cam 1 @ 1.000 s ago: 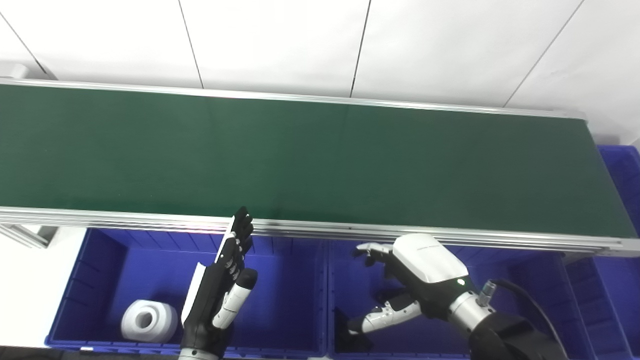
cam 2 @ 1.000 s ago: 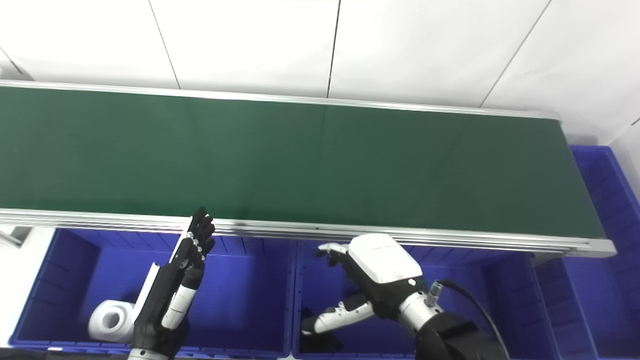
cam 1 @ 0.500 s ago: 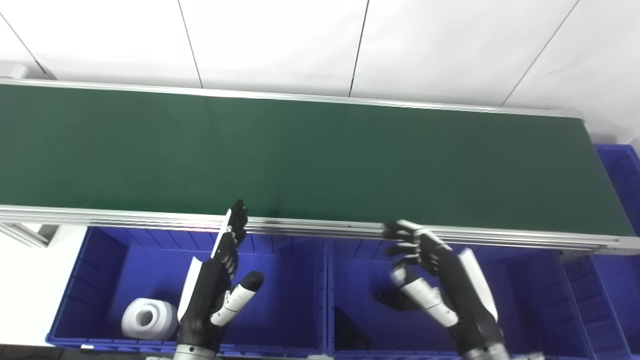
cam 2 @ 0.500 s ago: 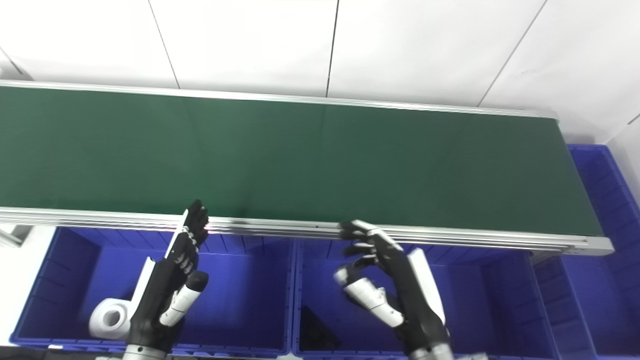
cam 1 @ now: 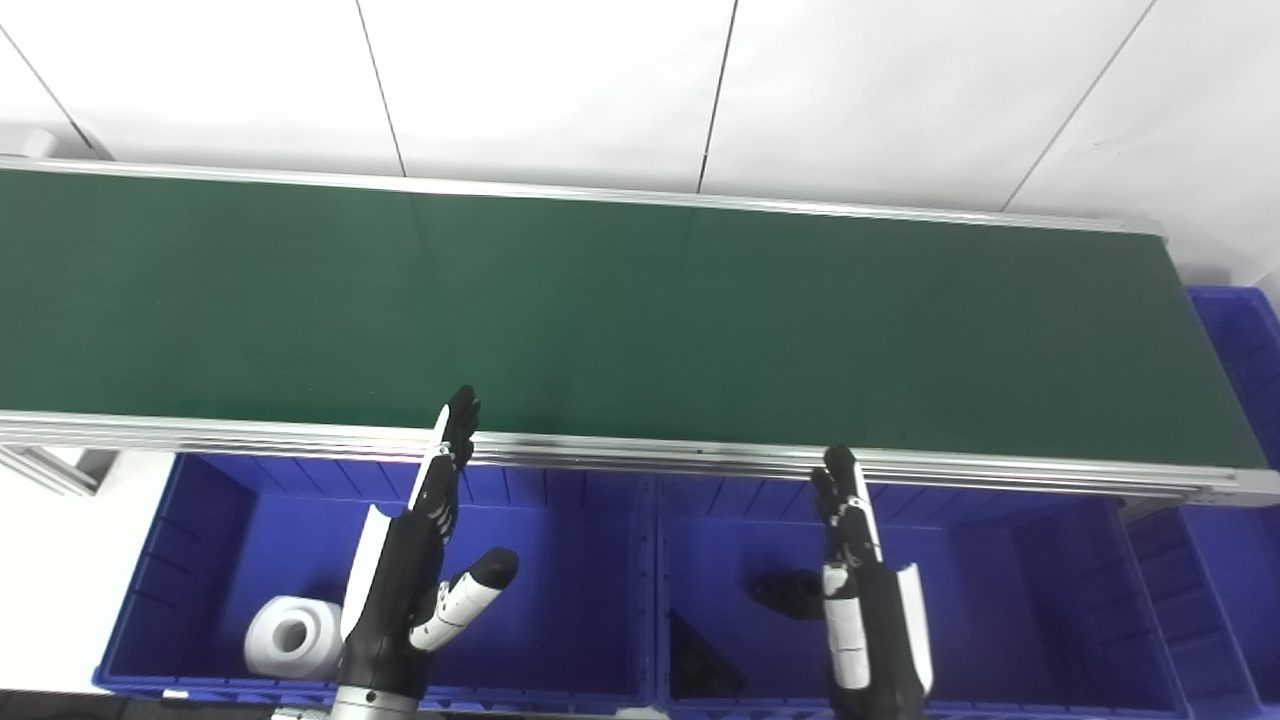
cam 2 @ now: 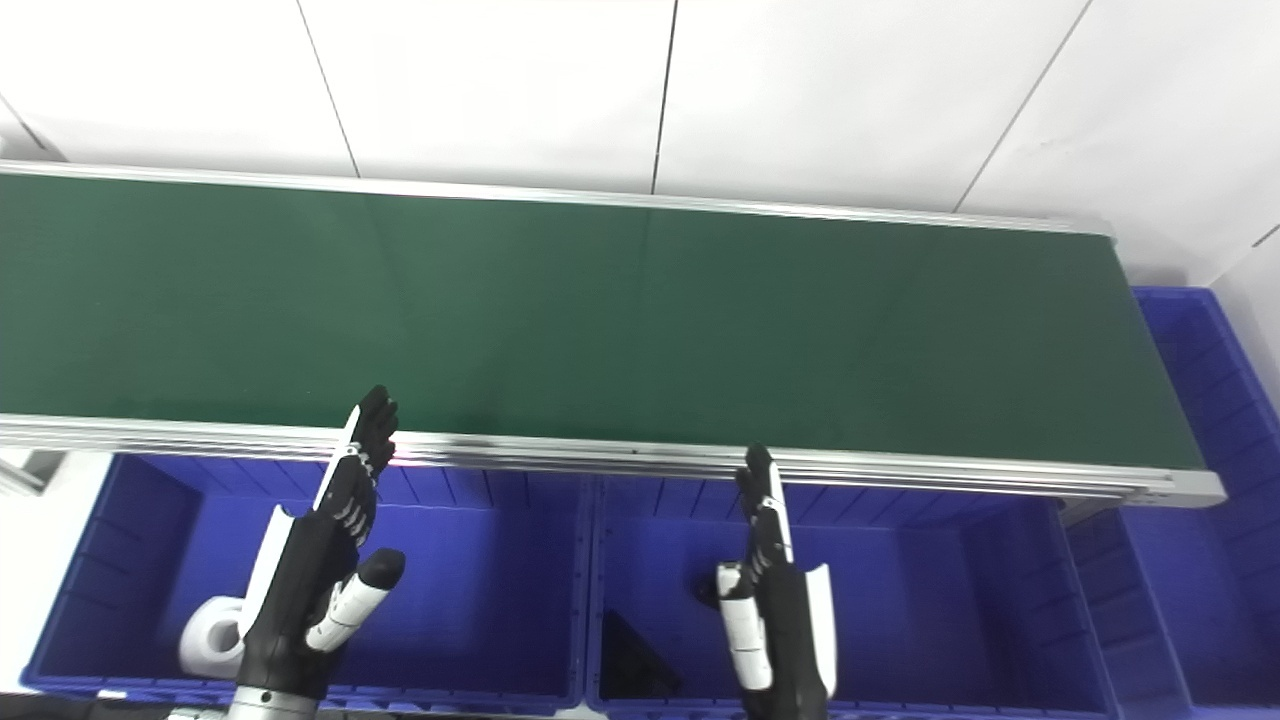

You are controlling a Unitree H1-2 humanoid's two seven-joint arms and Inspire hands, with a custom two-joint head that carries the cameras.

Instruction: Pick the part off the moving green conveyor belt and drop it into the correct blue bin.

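The green conveyor belt [cam 1: 620, 310] runs across the view with no part on it. My left hand [cam 1: 415, 570] is open over the left blue bin [cam 1: 200, 520], fingers straight and pointing up to the belt's near rail. My right hand [cam 1: 865, 600] is open and edge-on over the middle blue bin [cam 1: 1000, 560], holding nothing. A white ring-shaped part [cam 1: 290, 637] lies in the left bin. Two black parts lie in the middle bin: a small one [cam 1: 790, 592] beside my right hand and a flat angular one [cam 1: 700, 655] at the front left.
A third blue bin [cam 1: 1235, 340] stands at the right end of the belt, and continues below it at the lower right. A white wall rises behind the belt. The aluminium rail [cam 1: 640, 455] separates belt from bins.
My right hand has turned from palm-down and curled over the middle bin to upright with straight fingers. A small black part is now uncovered in that bin. My left hand has straightened slightly.
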